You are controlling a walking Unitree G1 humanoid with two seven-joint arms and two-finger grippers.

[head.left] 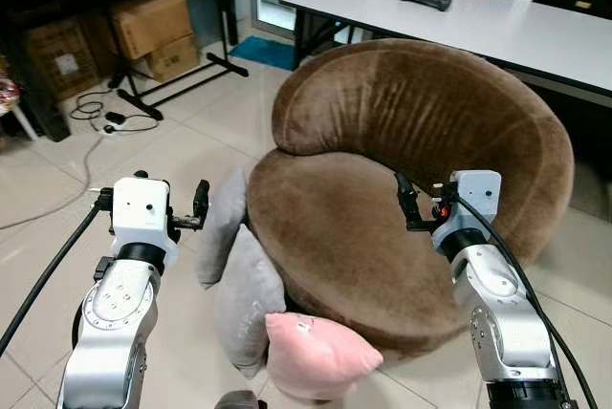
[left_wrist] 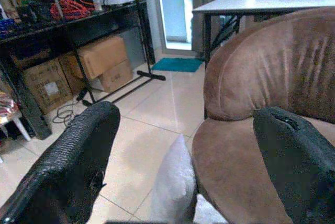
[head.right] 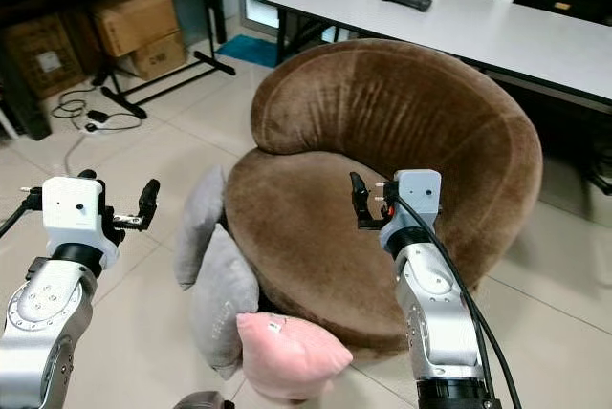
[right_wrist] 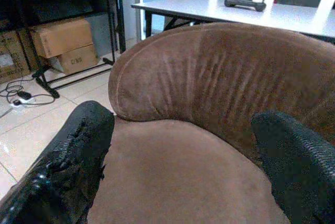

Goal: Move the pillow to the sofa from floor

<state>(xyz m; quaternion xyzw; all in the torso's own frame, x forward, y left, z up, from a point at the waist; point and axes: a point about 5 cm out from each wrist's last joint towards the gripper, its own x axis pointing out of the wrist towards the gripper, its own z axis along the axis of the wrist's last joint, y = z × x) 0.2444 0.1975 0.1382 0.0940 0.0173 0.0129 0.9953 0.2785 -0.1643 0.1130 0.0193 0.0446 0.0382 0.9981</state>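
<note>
The round brown sofa (head.left: pixel 402 199) is standing on the tile floor (head.left: pixel 182 141). Two grey pillows (head.left: pixel 244 285) are leaning against its front left edge, and a pink pillow (head.left: pixel 316 354) is lying on the floor below them. The right gripper (head.left: pixel 409 206) is hovering wide over the seat, the left gripper (head.left: pixel 196 210) wide beside the grey pillows.

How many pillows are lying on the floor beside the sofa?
3: two soft grey pillows, upper and lower, lean against the round brown plush sofa; a pink pillow lies at its front. Others may be hidden.
</note>
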